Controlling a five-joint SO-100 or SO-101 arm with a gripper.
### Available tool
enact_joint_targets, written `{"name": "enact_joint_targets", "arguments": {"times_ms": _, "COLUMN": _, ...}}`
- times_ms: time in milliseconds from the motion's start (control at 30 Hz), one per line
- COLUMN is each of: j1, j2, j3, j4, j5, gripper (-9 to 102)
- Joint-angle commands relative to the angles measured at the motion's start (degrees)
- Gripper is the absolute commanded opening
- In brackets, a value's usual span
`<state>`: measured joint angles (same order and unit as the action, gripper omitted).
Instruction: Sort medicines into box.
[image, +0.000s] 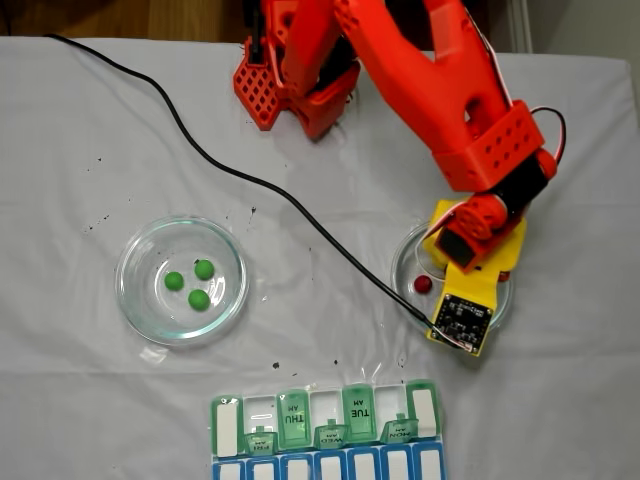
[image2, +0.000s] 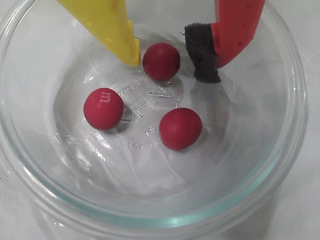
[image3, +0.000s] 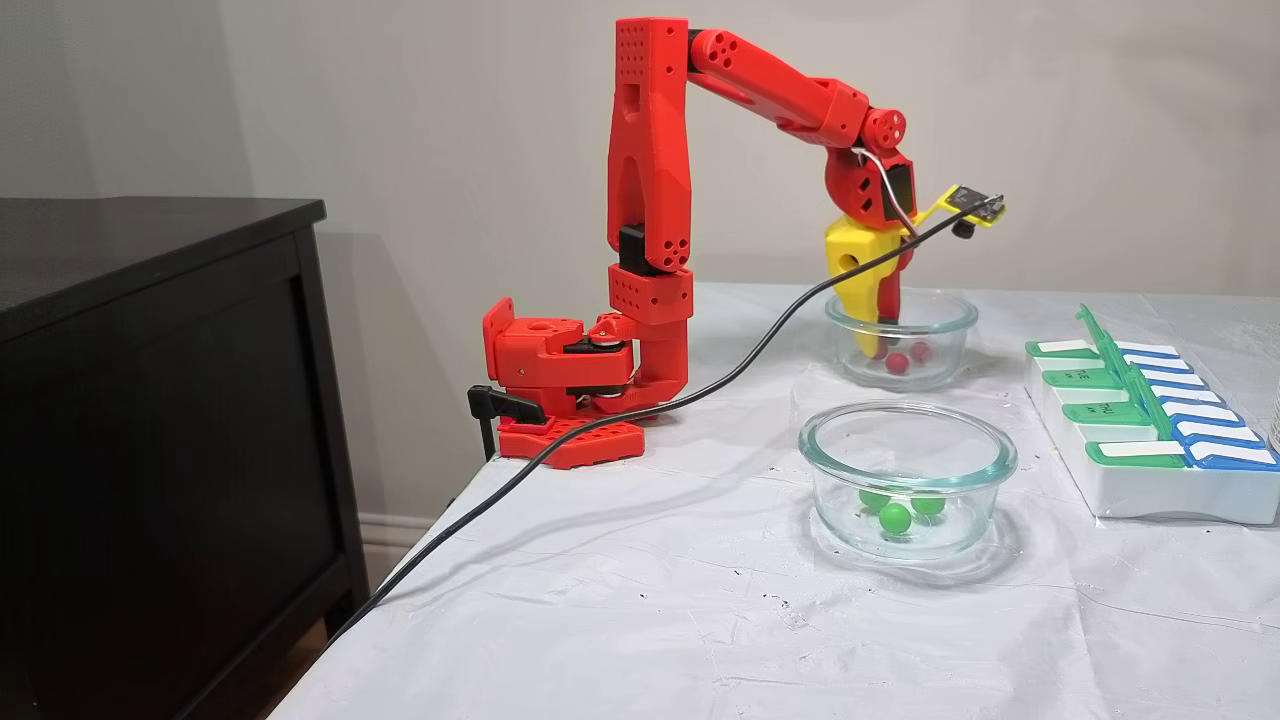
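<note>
In the wrist view my gripper (image2: 170, 67) is open and low inside a clear glass dish (image2: 287, 150). Its yellow finger (image2: 112, 25) and its red finger with the black pad (image2: 202, 55) straddle one dark red ball (image2: 161, 61); the pad stands a little apart from it. Two more red balls (image2: 103, 108) (image2: 180, 128) lie on the dish floor. From the side, the gripper (image3: 875, 335) dips into the far dish (image3: 940, 320). Three green balls (image: 198, 299) lie in the left dish (image: 135, 300). The box (image: 358, 405) with green lids sits at the front edge, some lids raised.
A black cable (image: 250, 180) runs across the white cloth to the wrist camera board (image: 462, 318). The arm's base (image: 285, 85) stands at the back. A dark cabinet (image3: 150, 400) stands beside the table's left edge. Blue-and-white compartments (image: 330, 468) adjoin the green row.
</note>
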<state>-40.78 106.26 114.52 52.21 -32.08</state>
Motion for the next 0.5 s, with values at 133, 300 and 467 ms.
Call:
{"name": "enact_joint_targets", "arguments": {"times_ms": 133, "j1": -0.1, "j2": 0.4, "j3": 0.6, "j4": -1.9, "j5": -0.1, "gripper": 19}}
{"name": "enact_joint_targets", "arguments": {"times_ms": 300, "j1": -0.2, "j2": -1.2, "j3": 0.8, "j4": -2.7, "j5": -0.1, "gripper": 19}}
{"name": "enact_joint_targets", "arguments": {"times_ms": 467, "j1": -0.4, "j2": -1.8, "j3": 1.1, "j4": -3.4, "j5": -0.2, "gripper": 19}}
